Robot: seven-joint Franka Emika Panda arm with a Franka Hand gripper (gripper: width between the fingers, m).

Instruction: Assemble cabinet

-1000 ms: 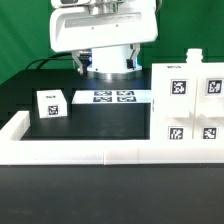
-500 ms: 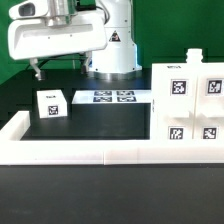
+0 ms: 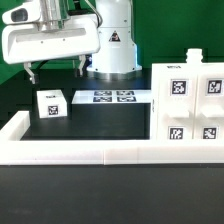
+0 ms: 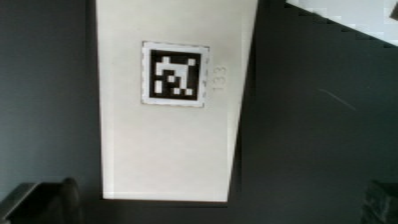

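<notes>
- Cabinet box point(image 3: 190, 108): big and white, on the black table point(image 3: 100, 122) at the exterior view's right, pushed up against the low white wall point(image 3: 80, 152) in front.
- Four square tags point(image 3: 177, 87) on its front, two up and two down, each a black-and-white pattern.
- Top block point(image 3: 193, 57): small and white, standing on the box near the back.
- Lone block point(image 3: 50, 104): white, by itself at the exterior view's left, well apart from the box. One tag on the side facing the camera. Tiny print above that tag, too small to read.
- Marker board point(image 3: 112, 97): flat on the table, further back, between the lone block and the box. Four tags in two rows.
- Arm point(image 3: 112, 25): white, at the back, with a little triangle sign point(image 3: 113, 38) on it. Too small to tell what is inside the triangle.
- Gripper point(image 3: 56, 70): hanging high at the exterior view's left, above the lone block and touching nothing.
- Fingers point(image 4: 39, 203): dark, spread wide apart, grasping nothing.
- Panel point(image 4: 169, 120): long, flat and white, seen in the wrist view down below the spread fingers. One tag near the middle. Faint marks beside it, too small to read. Hard to tell which part this is in the exterior view.
</notes>
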